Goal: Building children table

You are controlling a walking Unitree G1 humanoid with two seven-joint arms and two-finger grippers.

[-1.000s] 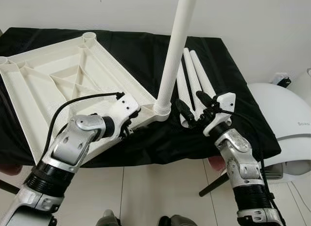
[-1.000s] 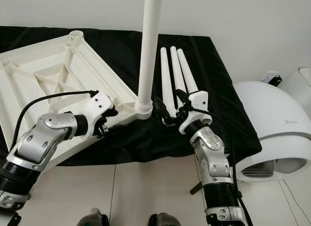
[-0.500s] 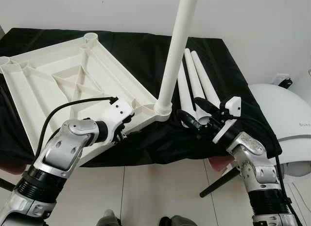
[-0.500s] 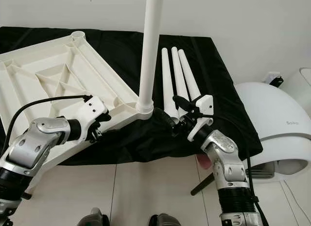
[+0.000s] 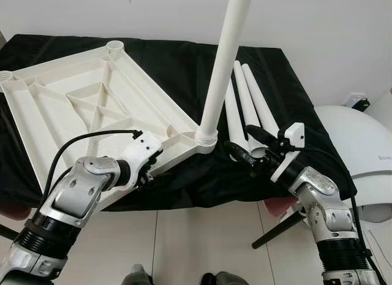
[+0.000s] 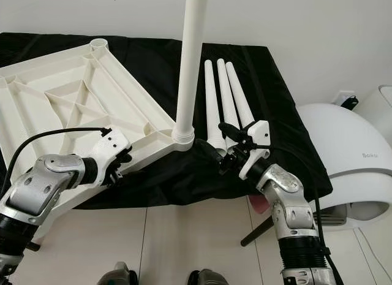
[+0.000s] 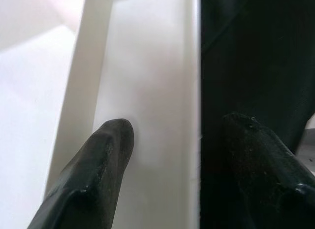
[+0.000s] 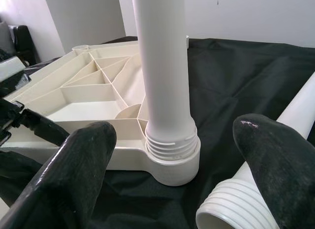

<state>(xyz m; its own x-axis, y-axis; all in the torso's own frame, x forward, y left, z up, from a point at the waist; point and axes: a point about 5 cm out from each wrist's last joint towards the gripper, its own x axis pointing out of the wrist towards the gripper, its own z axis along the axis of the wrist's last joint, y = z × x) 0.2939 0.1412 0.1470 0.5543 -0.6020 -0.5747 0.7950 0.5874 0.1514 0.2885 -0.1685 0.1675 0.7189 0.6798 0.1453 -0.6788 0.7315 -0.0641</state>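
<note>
The white table top [image 5: 92, 107] lies upside down on a black cloth [image 5: 177, 64], ribs facing up. One white leg [image 5: 222, 64] stands upright in its near right corner socket [image 5: 205, 139]. Three loose legs [image 5: 248, 104] lie side by side just right of it, threaded ends toward me. My left gripper [image 5: 149, 170] is at the top's front rim; in the left wrist view it [image 7: 182, 130] is open, one finger [image 7: 110, 140] on the white inside and the other over the cloth. My right gripper [image 5: 245, 145] is open beside the loose legs' ends, facing the upright leg [image 8: 165, 66].
A rounded white appliance [image 5: 361, 150] stands close on the right. A black stand leg [image 5: 275, 230] slants over the tiled floor under the table's right corner. The white wall runs behind the table. The cloth hangs over the front edge.
My left gripper has slid left and back along the table top's front rim. My right wrist has pulled back and turned, its fingers now just off the loose legs' ends.
</note>
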